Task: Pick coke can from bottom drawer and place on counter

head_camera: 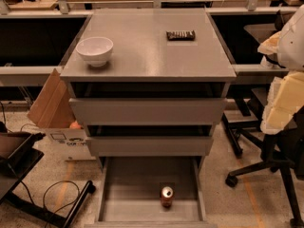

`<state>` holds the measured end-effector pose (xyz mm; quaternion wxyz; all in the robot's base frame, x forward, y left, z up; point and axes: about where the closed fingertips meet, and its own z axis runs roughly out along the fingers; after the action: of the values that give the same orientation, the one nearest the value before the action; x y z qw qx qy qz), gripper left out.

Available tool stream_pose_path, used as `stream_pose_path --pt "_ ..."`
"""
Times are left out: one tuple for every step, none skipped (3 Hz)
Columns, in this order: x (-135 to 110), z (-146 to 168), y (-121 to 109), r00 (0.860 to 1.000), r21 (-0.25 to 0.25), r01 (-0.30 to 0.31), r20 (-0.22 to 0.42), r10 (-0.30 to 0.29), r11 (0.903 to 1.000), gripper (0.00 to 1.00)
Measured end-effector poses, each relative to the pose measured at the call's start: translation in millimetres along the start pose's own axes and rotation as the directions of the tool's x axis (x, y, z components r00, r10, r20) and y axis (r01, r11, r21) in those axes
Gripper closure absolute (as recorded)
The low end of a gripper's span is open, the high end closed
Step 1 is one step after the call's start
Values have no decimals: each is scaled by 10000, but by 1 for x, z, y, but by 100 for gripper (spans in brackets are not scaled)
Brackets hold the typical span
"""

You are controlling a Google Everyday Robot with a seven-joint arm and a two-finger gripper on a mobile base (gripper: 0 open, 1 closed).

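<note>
The coke can (166, 196), red with a silver lid, stands upright on the floor of the open bottom drawer (128, 194), near its front and right of centre. The counter (149, 51) is the flat grey top of the cabinet. My gripper (281, 106) is at the right edge of the camera view, a pale cream shape below the white arm (292, 37). It hangs beside the cabinet at a height above the counter, well above and to the right of the can, touching nothing.
A white bowl (95, 50) sits on the counter's left front, a dark snack bar (180, 34) at its back right. Two upper drawers (147, 110) are nearly shut. A cardboard box (57, 113) stands left, an office chair base (266, 165) right, cables (57, 198) on the floor.
</note>
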<state>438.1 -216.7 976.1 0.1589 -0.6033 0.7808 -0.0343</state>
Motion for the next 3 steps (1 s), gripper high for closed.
stream_pose_path --pt "0 0 0 10000 0 0 0 0 10000 0" --pt "8 11 4 9984 0 -224 526 224 9997 0" --pt "38 63 24 9787 -393 -631 1931 696 9972 0"
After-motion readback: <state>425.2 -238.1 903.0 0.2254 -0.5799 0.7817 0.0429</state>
